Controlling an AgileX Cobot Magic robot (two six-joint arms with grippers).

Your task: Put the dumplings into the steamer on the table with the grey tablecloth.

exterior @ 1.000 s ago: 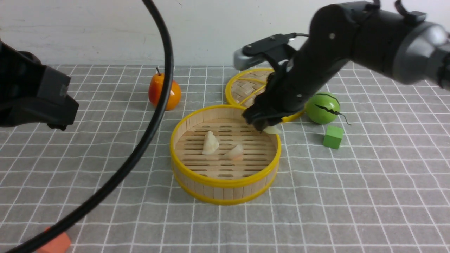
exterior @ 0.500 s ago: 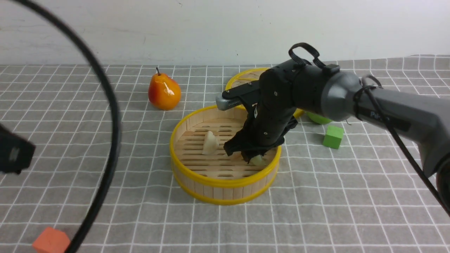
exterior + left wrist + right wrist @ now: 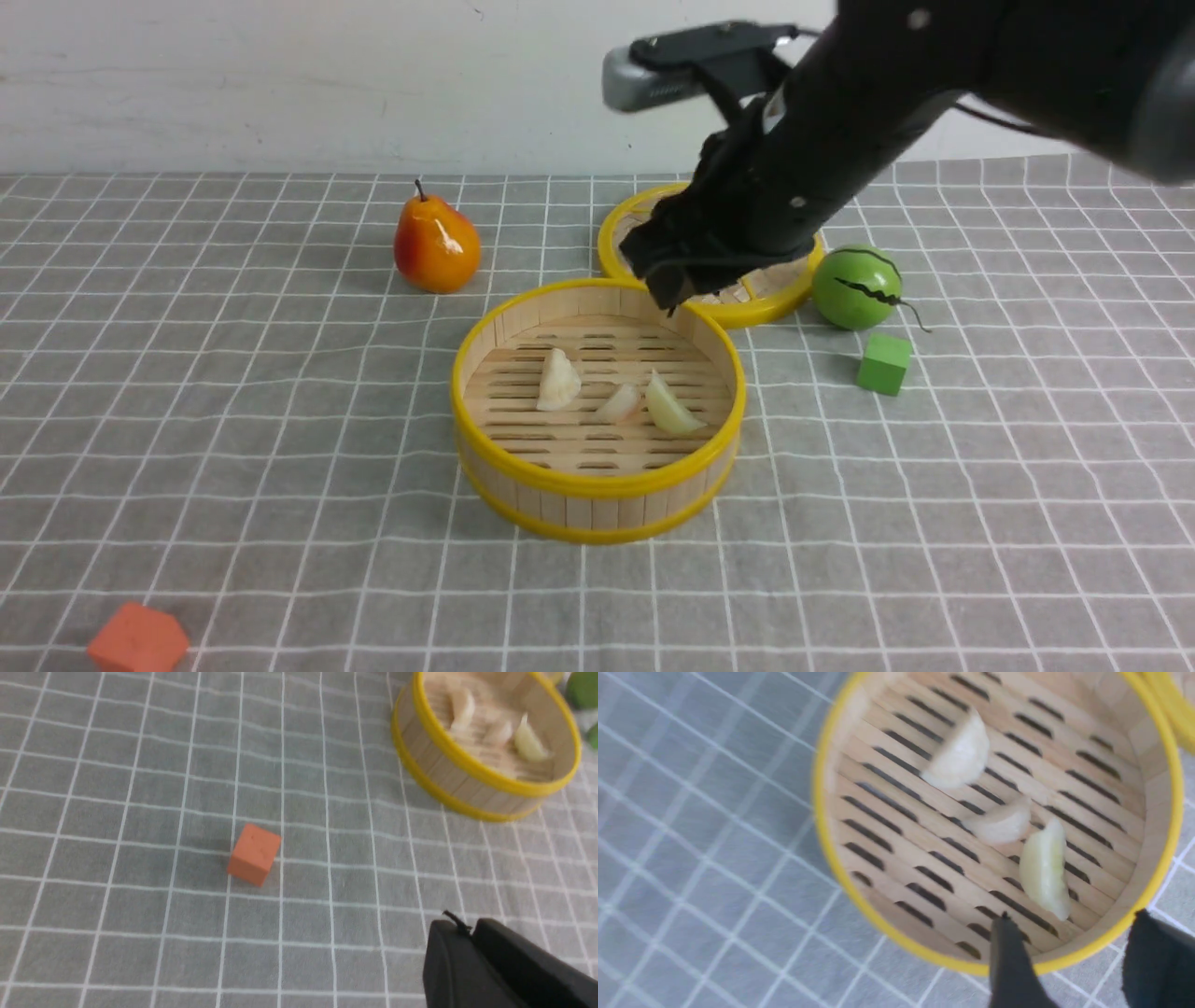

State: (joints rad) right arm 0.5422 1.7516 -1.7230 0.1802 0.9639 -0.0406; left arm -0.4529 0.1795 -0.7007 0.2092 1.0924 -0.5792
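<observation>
Inside the steamer point(image 3: 597, 481) lie three dumplings point(image 3: 558, 381) (rightmost one's long axis slanting back-left to front-right); right gripper point(image 3: 1071, 917) jaws apart.

Setting: staged robot test bench, lab-like.
Backdrop: bare white wall point(image 3: 280, 75) across the upper frame.
Counter point(image 3: 980, 523): grey grid cloth point(image 3: 187, 420); toy pear point(image 3: 436, 245), green cube point(image 3: 884, 363), orange cube point(image 3: 138, 640).

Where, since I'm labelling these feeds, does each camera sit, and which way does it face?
Front view: between the arms, facing forward at the steamer; right arm and right gripper show.
Left wrist view: on the left arm, facing down at cloth and orange block; shut left gripper shows.
Right wrist view: on the right arm, facing down into the steamer; open right gripper shows.
Shared: all three show the steamer holding three dumplings.
</observation>
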